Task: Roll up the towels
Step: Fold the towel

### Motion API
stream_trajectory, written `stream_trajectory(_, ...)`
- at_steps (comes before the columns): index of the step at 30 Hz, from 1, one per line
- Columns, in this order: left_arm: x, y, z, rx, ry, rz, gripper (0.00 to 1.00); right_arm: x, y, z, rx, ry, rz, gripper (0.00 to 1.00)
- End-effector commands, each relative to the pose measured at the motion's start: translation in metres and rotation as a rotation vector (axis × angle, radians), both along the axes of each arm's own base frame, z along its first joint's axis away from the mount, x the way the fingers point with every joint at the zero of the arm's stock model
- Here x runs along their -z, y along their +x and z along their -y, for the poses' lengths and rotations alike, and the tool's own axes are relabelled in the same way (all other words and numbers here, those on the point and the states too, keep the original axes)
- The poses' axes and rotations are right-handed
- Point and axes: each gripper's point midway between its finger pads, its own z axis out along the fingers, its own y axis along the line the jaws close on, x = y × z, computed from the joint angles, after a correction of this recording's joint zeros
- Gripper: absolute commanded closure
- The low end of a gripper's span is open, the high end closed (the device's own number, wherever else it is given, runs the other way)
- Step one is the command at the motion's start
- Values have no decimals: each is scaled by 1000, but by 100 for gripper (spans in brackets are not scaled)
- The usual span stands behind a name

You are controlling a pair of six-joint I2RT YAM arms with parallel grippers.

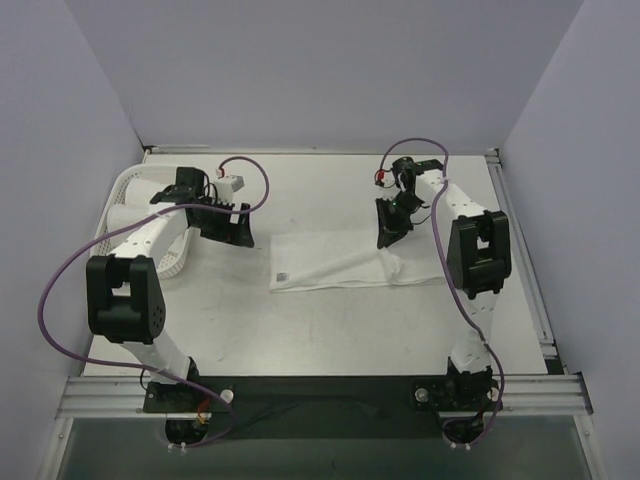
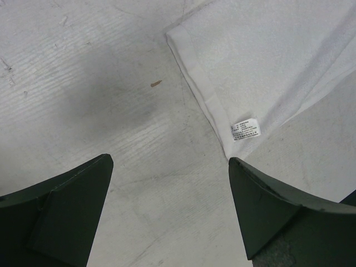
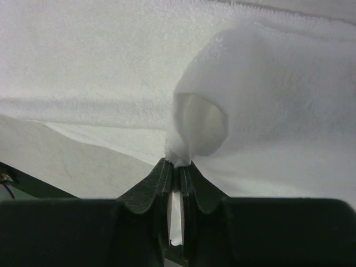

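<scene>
A white towel (image 1: 340, 262) lies spread flat in the middle of the table, with a small label near its left end (image 2: 245, 129). My right gripper (image 1: 390, 230) is shut on a pinch of the towel (image 3: 200, 119) right of its middle and lifts the cloth into a fold. My left gripper (image 1: 228, 228) is open and empty, above the bare table just left of the towel's left end (image 2: 211, 61).
A white slatted basket (image 1: 165, 262) with rolled white towels (image 1: 140, 190) stands at the left edge under the left arm. Metal rails run along the back and right sides (image 1: 520, 240). A small brown speck (image 2: 156, 84) lies on the table.
</scene>
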Motion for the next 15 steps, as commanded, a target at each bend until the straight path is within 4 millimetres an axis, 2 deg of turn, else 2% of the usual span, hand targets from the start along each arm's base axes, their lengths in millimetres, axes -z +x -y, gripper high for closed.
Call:
stream_trajectory(1,-12,-1,12,47,-29,37,4,0,-3,-14,-25,18,-27,91)
stream_trajectory(3,-10,-9,20,90,-30,30,5,-9,-8,-16,-33,33,-18,74)
stream_trajectory(5,-6,-22,32,139,-10,17,8,-18,-10,-15,-46,49,4,63)
stream_trajectory(8,-3,-35,47,198,1,9,17,-44,-10,1,-18,88,54,57)
stream_trajectory(9,1,-40,50,207,-3,-8,19,-55,-9,8,-7,98,81,57)
stream_trajectory(10,3,-44,54,216,-6,-23,21,-58,-7,17,6,100,91,57)
stream_trajectory(11,9,-50,60,233,-5,-47,28,-59,-6,24,26,96,92,60)
stream_trajectory(12,13,-53,63,237,-4,-64,31,-55,0,47,35,60,107,62)
stream_trajectory(14,24,-59,70,254,-4,-107,42,-41,2,75,60,3,83,71)
stream_trajectory(15,27,-59,72,262,-2,-115,44,-35,3,82,62,-13,72,74)
